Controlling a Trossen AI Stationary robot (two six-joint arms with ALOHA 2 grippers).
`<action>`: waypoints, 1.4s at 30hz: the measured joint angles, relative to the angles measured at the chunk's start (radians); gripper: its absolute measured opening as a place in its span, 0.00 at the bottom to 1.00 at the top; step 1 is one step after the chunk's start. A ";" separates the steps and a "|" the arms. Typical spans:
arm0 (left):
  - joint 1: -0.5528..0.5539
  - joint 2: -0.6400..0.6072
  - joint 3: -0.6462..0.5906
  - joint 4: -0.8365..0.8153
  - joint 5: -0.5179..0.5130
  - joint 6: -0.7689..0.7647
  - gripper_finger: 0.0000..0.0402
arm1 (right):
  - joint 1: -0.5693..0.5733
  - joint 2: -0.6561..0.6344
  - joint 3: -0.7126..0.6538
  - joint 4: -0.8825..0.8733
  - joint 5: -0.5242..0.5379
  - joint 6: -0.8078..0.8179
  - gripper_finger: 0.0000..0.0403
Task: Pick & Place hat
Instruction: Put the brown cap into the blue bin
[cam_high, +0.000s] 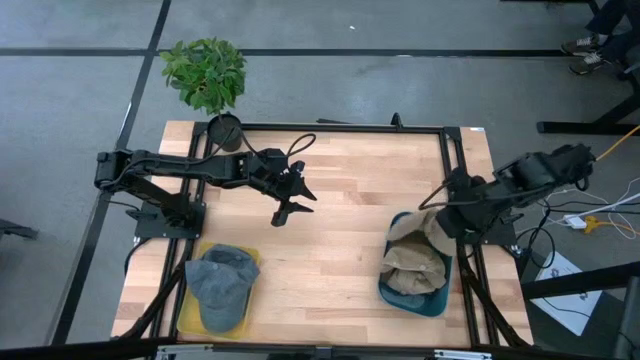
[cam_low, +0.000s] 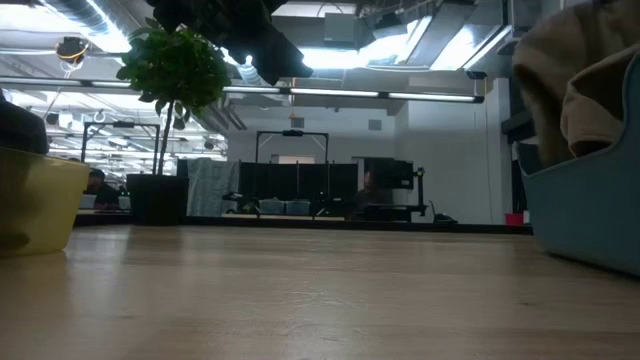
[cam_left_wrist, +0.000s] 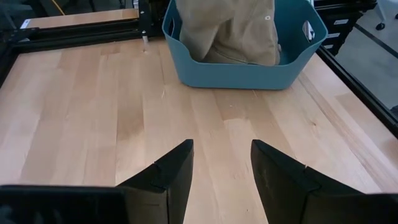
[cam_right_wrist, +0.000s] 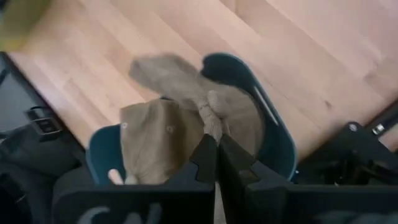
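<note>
With jaws closed, tan hat (cam_right_wrist: 205, 115) pinched.

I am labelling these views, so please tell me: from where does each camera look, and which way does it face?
High: overhead, straight down; left gripper mid-table, right gripper at blue bin.
Low: table height, across to the room; yellow bin.
Left wrist: over open fingers, facing the blue bin.
Right wrist: down at tan hat, fingers pinching it.
Shared: blue bin, all views.

Soft tan cloth hat (cam_high: 415, 250), smooth blue plastic bin (cam_left_wrist: 242, 73), pale wood table (cam_high: 340, 210)
</note>
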 joint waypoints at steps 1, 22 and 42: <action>0.000 0.000 0.000 0.000 0.000 0.000 0.39 | 0.000 0.000 -0.015 0.000 0.000 0.014 0.01; -0.012 0.000 0.000 0.033 0.006 0.011 0.39 | 0.205 0.134 -0.103 0.355 -0.164 0.000 0.07; -0.010 0.000 0.000 0.095 0.000 0.011 0.39 | 0.211 0.331 -0.104 0.348 -0.166 -0.263 0.58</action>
